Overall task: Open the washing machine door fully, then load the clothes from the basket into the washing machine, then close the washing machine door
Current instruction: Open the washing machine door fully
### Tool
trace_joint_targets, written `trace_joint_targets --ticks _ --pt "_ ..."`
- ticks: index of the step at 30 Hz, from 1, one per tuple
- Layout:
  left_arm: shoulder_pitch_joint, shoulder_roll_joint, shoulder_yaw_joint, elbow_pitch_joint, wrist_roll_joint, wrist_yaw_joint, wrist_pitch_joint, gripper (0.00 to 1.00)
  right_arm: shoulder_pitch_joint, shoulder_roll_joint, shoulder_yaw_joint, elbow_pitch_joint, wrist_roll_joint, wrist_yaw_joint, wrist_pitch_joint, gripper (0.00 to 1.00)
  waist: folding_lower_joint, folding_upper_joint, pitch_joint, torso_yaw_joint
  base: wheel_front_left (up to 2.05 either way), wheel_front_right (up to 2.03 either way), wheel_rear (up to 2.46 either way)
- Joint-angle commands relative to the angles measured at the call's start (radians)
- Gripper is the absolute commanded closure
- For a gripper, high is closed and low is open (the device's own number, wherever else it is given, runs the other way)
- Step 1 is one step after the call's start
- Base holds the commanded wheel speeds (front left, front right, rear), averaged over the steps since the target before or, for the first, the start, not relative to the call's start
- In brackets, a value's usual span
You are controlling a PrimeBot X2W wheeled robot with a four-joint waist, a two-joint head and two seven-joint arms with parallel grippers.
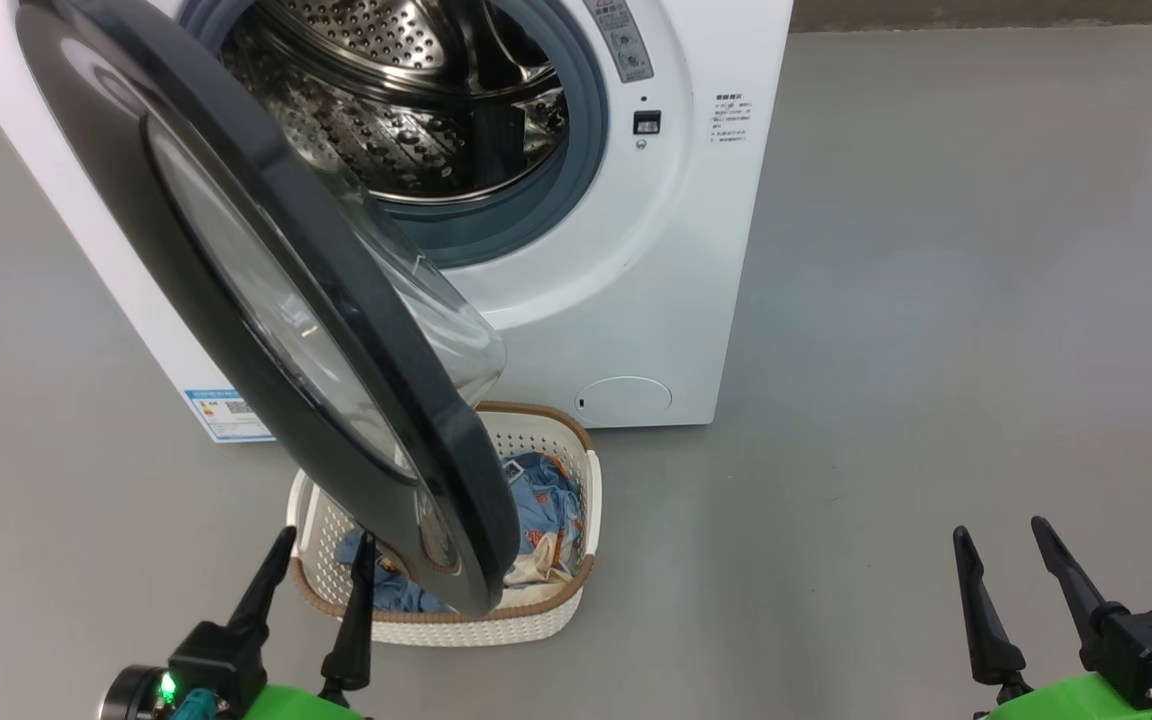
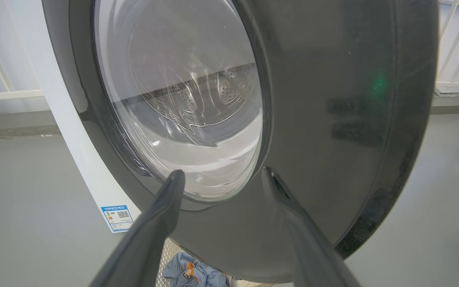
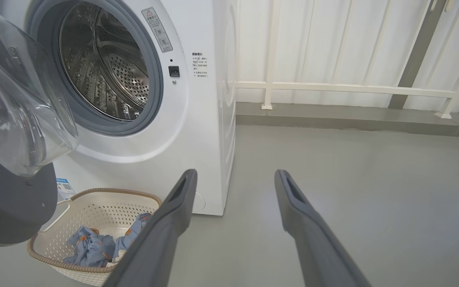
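The left jaws stand apart with nothing between them, their fingers [image 1: 261, 585] pointing at the outer face of the washing machine door [image 1: 356, 300]. In the left wrist view the two fingertips [image 2: 175, 179] lie against the lower part of the door [image 2: 333, 119], one over the glass and one over the black rim; whether they touch it cannot be told. The door hangs swung out from the washing machine [image 1: 636, 300], leaving the steel drum [image 1: 416, 110] exposed beyond and to the right of these jaws.

The basket [image 1: 476, 625] sits on the floor [image 1: 936, 350] just ahead of the left jaws, under the door's lower edge and in front of the machine. The clothes [image 1: 541, 500] lie inside it, partly hidden by the door.

The right jaws are also apart and empty, their fingers [image 1: 976, 610] over bare floor. From them, the basket [image 3: 106, 207] with the clothes [image 3: 90, 247] lies ahead and well to the left.
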Motion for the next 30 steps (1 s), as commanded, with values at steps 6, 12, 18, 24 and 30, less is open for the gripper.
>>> trace_joint_targets --ticks 6,12,18,24,30 --pt "-0.008 0.016 0.042 -0.015 0.004 -0.004 -0.008 0.0 -0.004 0.003 0.021 -0.015 -0.019 0.002 -0.012 0.0 0.0 0.0 -0.006 -0.008 0.0 0.0 0.0" --pt "-0.009 0.016 0.042 -0.009 0.005 -0.003 -0.008 0.0 -0.008 0.007 0.016 -0.01 -0.029 0.002 -0.013 0.0 0.0 0.0 -0.008 -0.01 0.0 0.0 0.0" --pt "-0.012 0.016 0.04 -0.003 0.001 -0.001 -0.008 0.0 -0.004 0.009 0.012 -0.015 -0.032 0.002 -0.013 0.0 0.0 0.0 -0.008 -0.008 0.0 0.0 0.0" --pt "-0.014 0.016 0.039 -0.003 0.001 0.0 -0.008 0.0 -0.003 0.011 0.005 -0.021 -0.032 0.002 -0.013 0.0 0.0 0.0 -0.005 -0.009 0.0 0.0 0.0" --pt "-0.014 0.016 0.043 -0.005 0.004 0.002 -0.008 1.0 -0.004 0.011 0.004 -0.025 -0.034 0.002 -0.013 0.0 0.0 0.0 -0.004 -0.011 0.0 0.0 0.0"
